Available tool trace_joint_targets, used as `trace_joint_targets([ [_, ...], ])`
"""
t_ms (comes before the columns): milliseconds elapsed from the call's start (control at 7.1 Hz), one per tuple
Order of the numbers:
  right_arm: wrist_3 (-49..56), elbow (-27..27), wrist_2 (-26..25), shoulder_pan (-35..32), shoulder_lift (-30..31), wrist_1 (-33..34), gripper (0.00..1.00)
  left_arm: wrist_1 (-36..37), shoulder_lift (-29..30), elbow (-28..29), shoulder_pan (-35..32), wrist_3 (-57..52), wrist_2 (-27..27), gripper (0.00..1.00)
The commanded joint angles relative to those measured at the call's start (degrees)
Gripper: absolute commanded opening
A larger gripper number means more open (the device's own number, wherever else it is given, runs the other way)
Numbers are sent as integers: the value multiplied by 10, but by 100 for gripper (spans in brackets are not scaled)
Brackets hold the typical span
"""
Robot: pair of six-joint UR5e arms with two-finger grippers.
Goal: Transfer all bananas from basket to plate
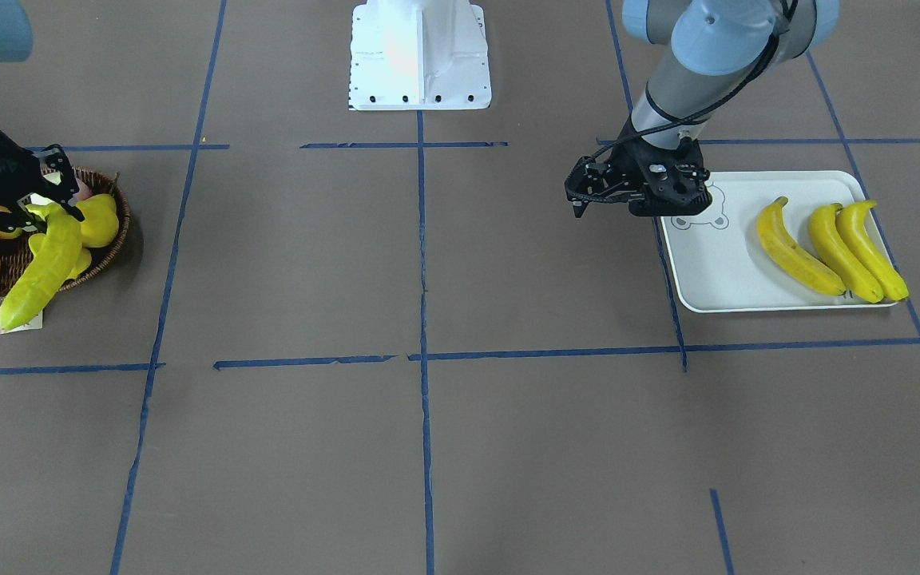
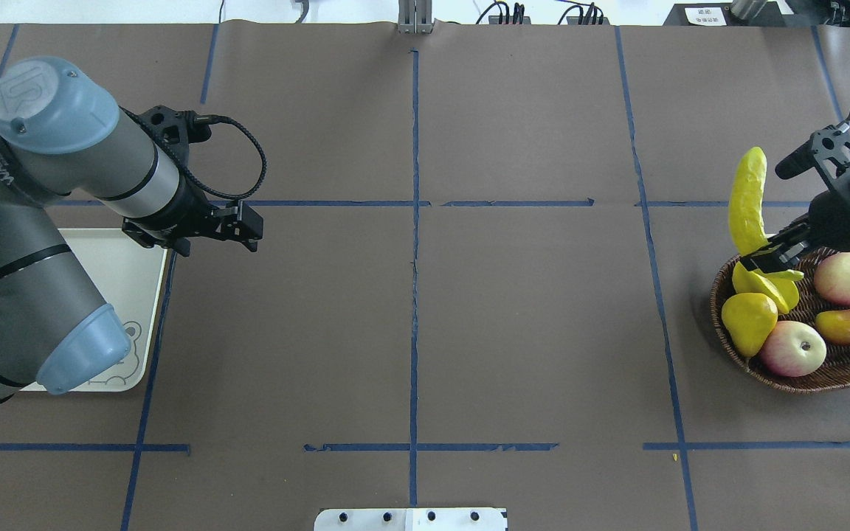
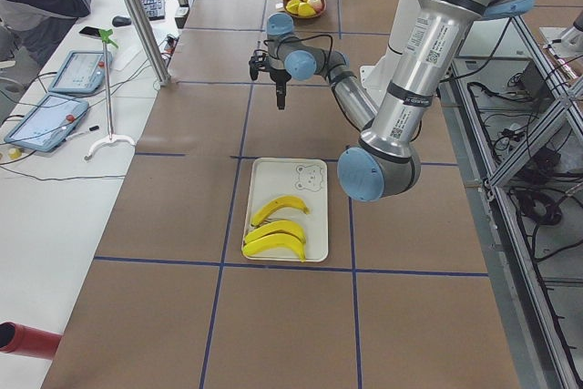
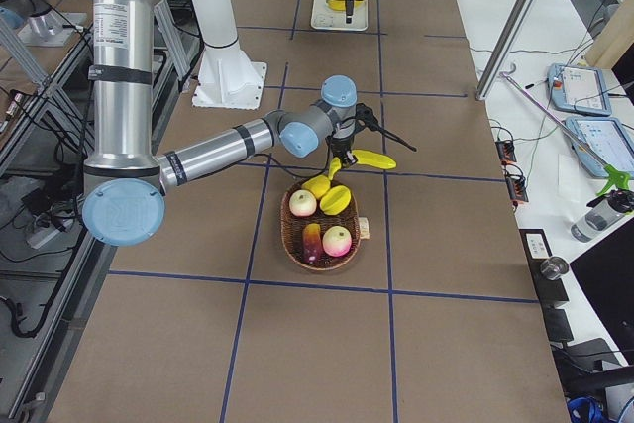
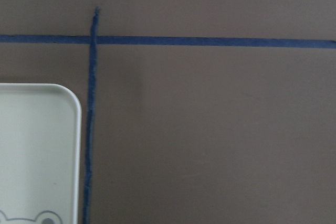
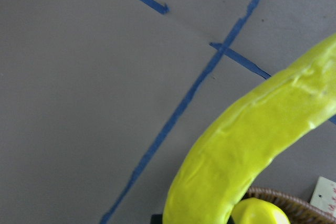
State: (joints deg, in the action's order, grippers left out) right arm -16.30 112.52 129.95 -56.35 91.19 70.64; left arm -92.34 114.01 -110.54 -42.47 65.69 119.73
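A: How will the last banana [image 2: 748, 200] handle?
B: It looks glossy, stiff and probably light, so likely slippery. The right gripper [image 2: 766, 258] is clamped on one end of it, over the basket [image 2: 801, 385], and the rest juts out past the rim. A hold nearer the middle would probably swing less.
A: And the others?
B: Three bananas [image 1: 834, 247] lie side by side on the plate [image 1: 707, 279]. The left gripper [image 1: 577, 200] hangs just beside it, holding nothing. Its jaws are parted wide.
A: Any writing?
B: The plate has a bear face [image 1: 703, 214], and the left arm's cap [image 2: 18, 90] reads "UR". The basket's tag [image 1: 19, 322] is too small to read.
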Motion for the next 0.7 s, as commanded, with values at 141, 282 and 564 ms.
trace_joint_targets([
  [141, -184, 2, 23, 53, -104, -6, 11, -156, 20, 34, 20, 95, 0, 100],
  [282, -202, -4, 22, 82, -125, -34, 12, -179, 39, 51, 20, 95, 0, 100],
  [564, -304, -22, 10, 131, -145, -151, 12, -216, 47, 57, 20, 113, 0, 99],
])
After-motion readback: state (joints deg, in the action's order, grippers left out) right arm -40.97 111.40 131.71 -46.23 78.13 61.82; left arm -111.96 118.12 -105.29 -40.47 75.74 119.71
